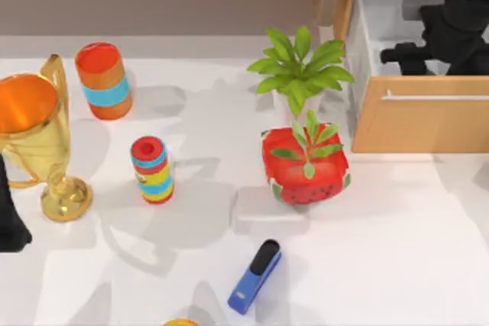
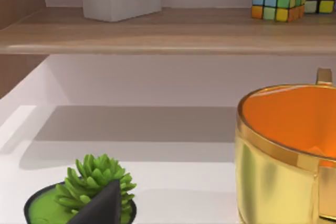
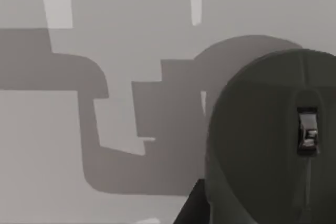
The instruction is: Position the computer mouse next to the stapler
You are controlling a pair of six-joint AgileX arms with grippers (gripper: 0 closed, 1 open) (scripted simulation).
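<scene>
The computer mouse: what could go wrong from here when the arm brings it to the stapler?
1. The computer mouse lies in the open drawer, under the right arm; lifting it out, it might catch the drawer's front wall.
2. The way to the stapler passes the red pot and the leafy plant; a low carry could knock them.
3. A careless put-down could push the stapler.
</scene>
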